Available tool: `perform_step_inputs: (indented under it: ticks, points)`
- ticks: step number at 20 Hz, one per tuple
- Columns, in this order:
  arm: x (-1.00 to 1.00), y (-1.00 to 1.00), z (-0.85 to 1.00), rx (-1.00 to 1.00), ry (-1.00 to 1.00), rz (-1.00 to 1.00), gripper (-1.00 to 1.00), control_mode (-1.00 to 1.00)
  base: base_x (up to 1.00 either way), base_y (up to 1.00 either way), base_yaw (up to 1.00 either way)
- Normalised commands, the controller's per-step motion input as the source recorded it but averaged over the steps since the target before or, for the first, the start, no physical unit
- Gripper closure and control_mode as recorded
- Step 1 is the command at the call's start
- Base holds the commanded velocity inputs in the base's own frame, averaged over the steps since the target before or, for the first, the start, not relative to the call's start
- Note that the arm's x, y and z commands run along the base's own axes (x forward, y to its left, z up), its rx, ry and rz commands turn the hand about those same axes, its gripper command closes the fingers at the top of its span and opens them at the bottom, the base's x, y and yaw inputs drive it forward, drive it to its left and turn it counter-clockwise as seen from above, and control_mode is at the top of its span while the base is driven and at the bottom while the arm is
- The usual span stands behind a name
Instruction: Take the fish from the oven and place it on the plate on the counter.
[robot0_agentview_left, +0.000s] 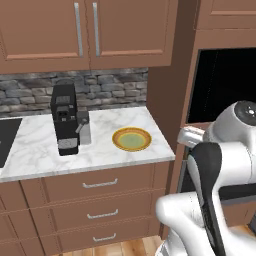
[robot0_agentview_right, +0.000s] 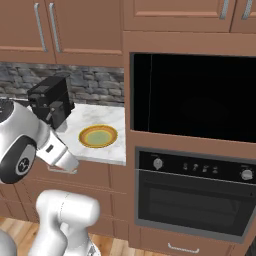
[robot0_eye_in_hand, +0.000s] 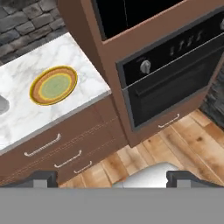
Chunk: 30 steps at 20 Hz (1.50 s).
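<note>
Gripper (robot0_eye_in_hand: 111, 178) spread wide, tips at lower left and lower right of hand view, nothing between, touching nothing. Oven (robot0_eye_in_hand: 168, 74) at right of hand view, door closed, black control strip with silver knob; also lower right of right base view (robot0_agentview_right: 192, 200). Fish not made out. Plate (robot0_eye_in_hand: 53, 85) at upper left of hand view, golden rim, pale green centre, bare, on marble counter (robot0_eye_in_hand: 26, 118) near its right edge. Black coffee machine (robot0_agentview_left: 65, 120) just left of plate (robot0_agentview_left: 131, 139) in left base view. Drawers (robot0_agentview_left: 100, 200) below.
</note>
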Motion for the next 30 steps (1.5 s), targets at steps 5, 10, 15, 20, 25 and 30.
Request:
perform_step_inputs:
  ticks: [5,10,15,20,25,30]
  points:
    - [-0.36,-0.73,-0.18,0.29,-0.32,-0.16,-1.0,-1.0,0.0,0.0,0.0]
    - [-0.06,-0.82,-0.38,0.2,-0.24,-0.09,-1.0,-1.0,0.0,0.0,0.0]
    - [0.0,-0.57,-0.81,0.0,-0.37,-0.14,-1.0,-1.0,0.0,0.0,0.0]
    - [0.07,-0.47,-0.84,0.0,-0.4,-0.11,-1.0,-1.0,0.0,0.0,0.0]
    - [0.28,-0.63,-0.72,0.1,-0.17,0.03,-1.0,-1.0,0.0,0.0,0.0]
    - [0.17,-0.7,-0.57,0.25,-0.03,0.12,-1.0,-1.0,0.0,0.0,0.0]
